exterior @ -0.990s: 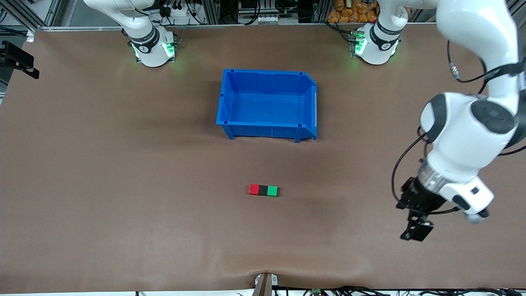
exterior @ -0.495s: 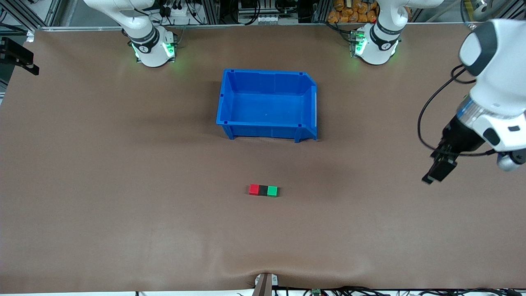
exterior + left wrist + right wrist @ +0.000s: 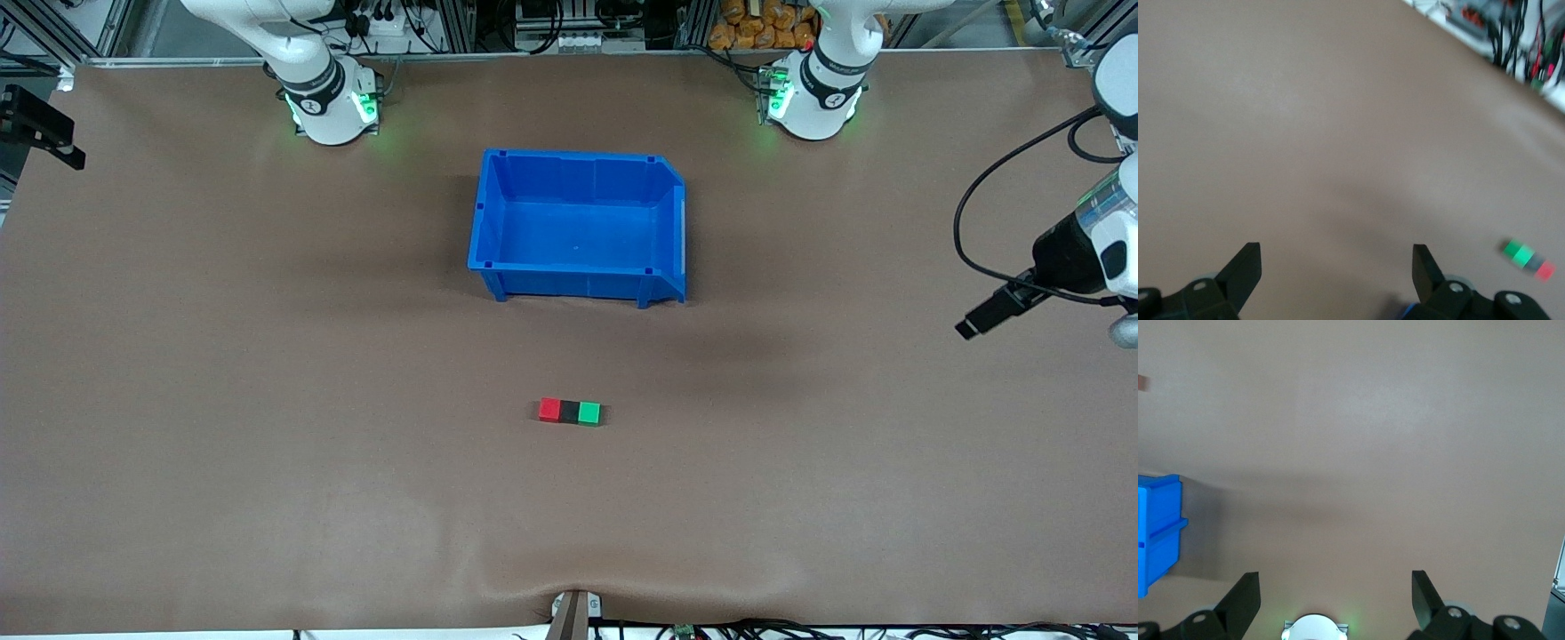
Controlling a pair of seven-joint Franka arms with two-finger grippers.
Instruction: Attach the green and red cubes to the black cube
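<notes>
Three small cubes lie in one row on the brown table [image 3: 178, 356], touching side to side: the red cube [image 3: 549, 409] toward the right arm's end, the black cube [image 3: 569, 411] in the middle, and the green cube [image 3: 589, 412] toward the left arm's end. The row sits about midway between the two ends of the table, nearer to the front camera than the blue bin [image 3: 578, 284], and well apart from it. In the left wrist view the same row is seen small, with the green cube [image 3: 1518, 252], the black cube [image 3: 1533, 261] and the red cube [image 3: 1545, 270] in line.

The left gripper [image 3: 978, 320] hangs over the table close to the edge at the left arm's end, far from the cubes. Its jaws are wide and hold nothing; the left wrist view shows both fingers [image 3: 1245, 267] spread over bare table.

The right gripper [image 3: 1335, 600] is seen at the far left edge of the front view and in its own wrist view, above the table near the right arm's base [image 3: 1315, 629], with a corner of the blue bin [image 3: 1158, 533] at one side. Its jaws are wide too and hold nothing.
</notes>
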